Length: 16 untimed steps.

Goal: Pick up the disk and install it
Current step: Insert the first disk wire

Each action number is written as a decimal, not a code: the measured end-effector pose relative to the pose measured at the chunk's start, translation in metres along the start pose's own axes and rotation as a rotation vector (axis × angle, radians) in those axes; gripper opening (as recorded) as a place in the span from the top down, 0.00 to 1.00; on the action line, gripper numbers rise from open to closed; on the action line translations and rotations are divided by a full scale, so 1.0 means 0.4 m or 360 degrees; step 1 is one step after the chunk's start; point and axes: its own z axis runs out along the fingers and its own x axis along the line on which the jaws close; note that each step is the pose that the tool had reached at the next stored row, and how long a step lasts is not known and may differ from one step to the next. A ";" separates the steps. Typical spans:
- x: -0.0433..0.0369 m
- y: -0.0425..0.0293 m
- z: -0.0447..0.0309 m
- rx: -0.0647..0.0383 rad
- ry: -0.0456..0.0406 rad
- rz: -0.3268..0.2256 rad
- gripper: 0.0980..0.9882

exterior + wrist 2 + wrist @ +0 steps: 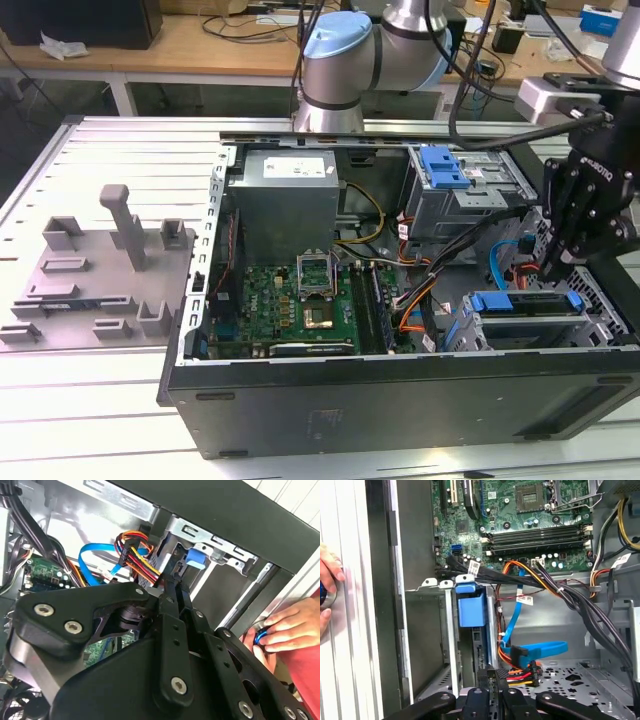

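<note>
Closest to both wrist cameras is the gripper (496, 674). Its fingers are stopped just short of closed, most likely by something between them, and the tips hang inside the open computer case (400, 405). Just below the tips stands a grey metal drive bay. In the exterior view the disk (527, 315) lies in that bay, at the case corner on the exterior view's right. The blue ends of its carrier show at either side. The gripper hangs just above it and, as far as I can tell, has no hold on it.

I judge the pick-up done and the installing in hand; whether the disk is fully seated cannot be told. Finishing calls for a straight push along the bay, clear of the wiring. A blue flat cable (540, 647) and a red, orange and yellow bundle (520, 672) lie right beside the tips.

Farther in lies the green motherboard (520, 520). Beyond it are the grey power supply (285, 195) and the blue latch (443, 165), both well apart from the gripper. Outside the case wall, a person's hand (326, 587) rests on a small blue object over the counter (100, 400).
</note>
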 end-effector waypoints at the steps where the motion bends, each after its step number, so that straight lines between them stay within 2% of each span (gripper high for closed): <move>1: 0.007 -0.001 0.001 -0.0002 -0.0015 0.0000 0.92; 2: 0.009 -0.001 0.002 -0.0003 -0.0021 0.0000 0.92; 16: 0.015 -0.006 0.003 -0.0004 -0.0027 -0.0003 0.92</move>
